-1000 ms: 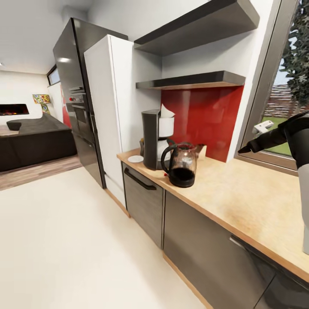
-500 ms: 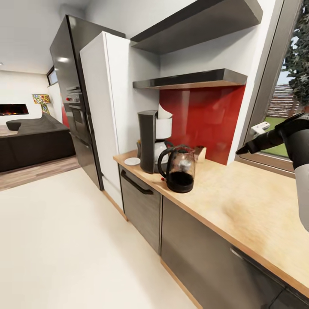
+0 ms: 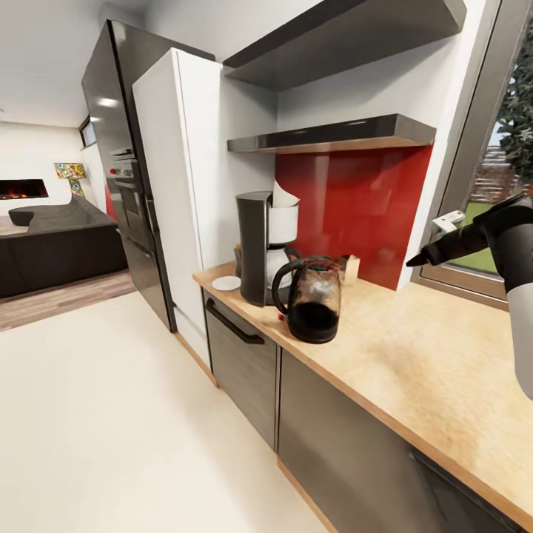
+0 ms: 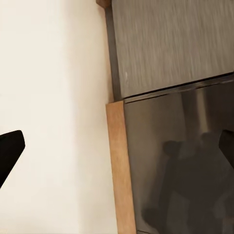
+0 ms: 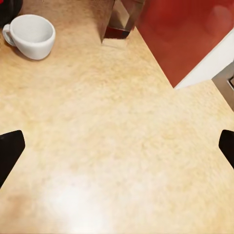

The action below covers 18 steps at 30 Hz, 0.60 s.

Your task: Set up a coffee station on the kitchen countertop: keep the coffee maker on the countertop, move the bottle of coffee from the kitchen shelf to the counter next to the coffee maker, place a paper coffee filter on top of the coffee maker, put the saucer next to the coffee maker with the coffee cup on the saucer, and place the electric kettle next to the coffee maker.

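The black coffee maker [image 3: 255,248] stands on the wooden countertop [image 3: 414,363] with a white paper filter [image 3: 285,196] on top. A glass electric kettle [image 3: 311,300] sits just in front of it, and a white saucer [image 3: 226,283] lies at the counter's end. The white coffee cup [image 5: 30,35] stands on the bare counter, apart from the saucer. My right gripper [image 5: 117,146] hovers open above the countertop [image 5: 122,146], seen as a dark arm tip [image 3: 422,257] by the window. My left gripper [image 4: 117,146] hangs open and empty beside the cabinet fronts.
A small brown container [image 3: 348,266] [image 5: 119,22] stands against the red backsplash [image 3: 355,200]. Two dark shelves [image 3: 333,137] hang above. A white tall cabinet [image 3: 174,192] and a black fridge [image 3: 118,148] flank the counter's end. Pale floor [image 3: 96,414] spreads out on the left.
The whole picture has shifted a little, so the camera moved. The things on the counter stay in place, and my right arm holds the same pose.
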{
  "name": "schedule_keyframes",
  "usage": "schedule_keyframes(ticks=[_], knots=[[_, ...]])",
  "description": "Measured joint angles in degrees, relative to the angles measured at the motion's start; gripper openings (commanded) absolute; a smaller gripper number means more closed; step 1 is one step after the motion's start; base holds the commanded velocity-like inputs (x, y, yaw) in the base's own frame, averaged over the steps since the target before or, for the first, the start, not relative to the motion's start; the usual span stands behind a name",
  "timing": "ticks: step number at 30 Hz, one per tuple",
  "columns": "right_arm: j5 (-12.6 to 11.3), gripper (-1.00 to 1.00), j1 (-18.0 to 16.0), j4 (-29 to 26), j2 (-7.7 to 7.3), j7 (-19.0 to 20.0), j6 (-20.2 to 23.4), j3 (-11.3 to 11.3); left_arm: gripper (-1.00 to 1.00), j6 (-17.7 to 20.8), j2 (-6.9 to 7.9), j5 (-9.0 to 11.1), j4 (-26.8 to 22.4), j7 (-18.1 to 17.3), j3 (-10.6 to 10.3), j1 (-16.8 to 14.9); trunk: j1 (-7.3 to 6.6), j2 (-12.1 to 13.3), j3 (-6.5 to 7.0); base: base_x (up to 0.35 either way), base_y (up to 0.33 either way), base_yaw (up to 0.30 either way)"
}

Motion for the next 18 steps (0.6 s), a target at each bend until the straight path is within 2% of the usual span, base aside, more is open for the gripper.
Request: schedule_keyframes(ticks=[11,18], knots=[[0.0,1.0,0.0,0.0,0.72,0.1,0.0,-0.1,1.0,0.0,0.0,0.0,0.0,0.0,-0.1,0.0,0.01,0.0,0.0,0.008,-0.008,0.0],[0.0,1.0,0.0,0.0,0.75,0.0,0.0,-0.1,1.0,0.0,0.0,0.0,0.0,0.0,-0.2,0.0,0.01,0.0,0.0,0.0,-0.071,0.179]])
